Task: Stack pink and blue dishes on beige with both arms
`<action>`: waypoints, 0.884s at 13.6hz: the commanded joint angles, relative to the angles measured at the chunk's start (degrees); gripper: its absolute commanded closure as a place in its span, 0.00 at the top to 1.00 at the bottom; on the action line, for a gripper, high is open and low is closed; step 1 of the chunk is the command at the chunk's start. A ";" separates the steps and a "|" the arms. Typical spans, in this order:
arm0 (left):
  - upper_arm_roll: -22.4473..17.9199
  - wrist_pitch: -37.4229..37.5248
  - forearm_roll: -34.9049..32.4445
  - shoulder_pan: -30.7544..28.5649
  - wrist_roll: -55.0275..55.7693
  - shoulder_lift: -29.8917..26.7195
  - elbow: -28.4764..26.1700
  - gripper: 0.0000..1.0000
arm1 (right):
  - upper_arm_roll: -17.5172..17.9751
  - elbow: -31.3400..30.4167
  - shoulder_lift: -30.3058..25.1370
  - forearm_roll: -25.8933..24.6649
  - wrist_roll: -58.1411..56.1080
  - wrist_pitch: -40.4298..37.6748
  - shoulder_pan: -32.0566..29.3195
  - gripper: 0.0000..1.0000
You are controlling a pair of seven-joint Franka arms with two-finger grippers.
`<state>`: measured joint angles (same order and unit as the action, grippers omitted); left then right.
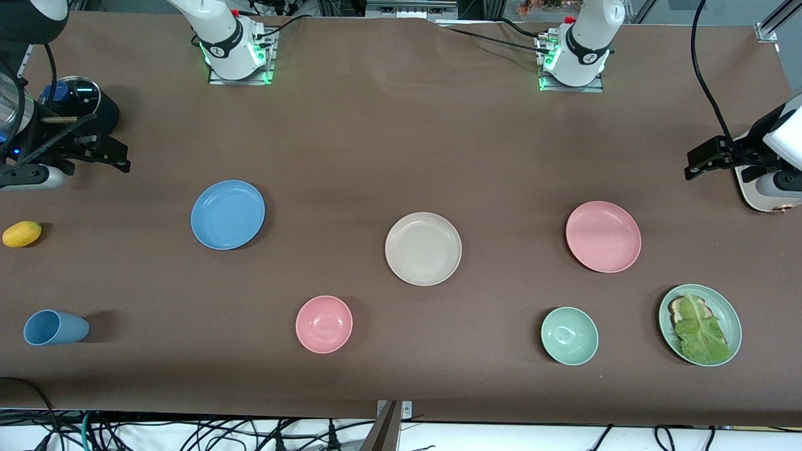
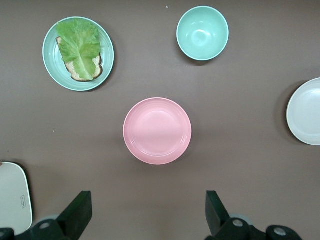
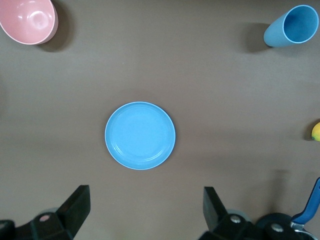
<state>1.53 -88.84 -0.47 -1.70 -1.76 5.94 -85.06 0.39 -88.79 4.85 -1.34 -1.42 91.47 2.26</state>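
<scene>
The beige plate (image 1: 423, 248) lies in the middle of the table and shows at the edge of the left wrist view (image 2: 305, 112). The pink plate (image 1: 603, 236) (image 2: 157, 130) lies beside it toward the left arm's end. The blue plate (image 1: 227, 214) (image 3: 140, 135) lies toward the right arm's end. All three are bare and apart. My left gripper (image 1: 692, 164) (image 2: 147, 200) hangs open over bare table at the left arm's end, holding nothing. Over bare table at the right arm's end, my right gripper (image 1: 122, 156) (image 3: 145, 196) is open and holds nothing either.
Nearer the front camera stand a pink bowl (image 1: 324, 324) (image 3: 27, 20), a green bowl (image 1: 569, 335) (image 2: 202, 33), a pale green plate (image 1: 663, 322) (image 2: 47, 60) with lettuce, and a blue cup (image 1: 55, 327) (image 3: 291, 26). A yellow fruit (image 1: 22, 233) lies near the right arm's end.
</scene>
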 commanded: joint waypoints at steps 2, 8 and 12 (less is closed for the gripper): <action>0.05 -0.11 0.47 -0.41 -1.31 0.48 2.00 1.00 | 0.13 0.90 0.25 -0.24 0.28 0.20 -0.24 1.00; -0.04 -0.11 0.55 -0.58 -1.31 0.21 2.62 1.00 | 0.04 0.81 0.87 0.28 0.10 2.31 -0.50 1.00; -0.04 -0.46 0.47 -0.58 -1.31 0.30 2.62 1.00 | -0.04 0.98 2.88 0.99 -0.07 3.89 -0.77 1.00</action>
<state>1.46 -89.40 -0.47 -1.98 -1.77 5.93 -83.70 0.19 -88.79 6.61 -1.10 -1.42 94.98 2.14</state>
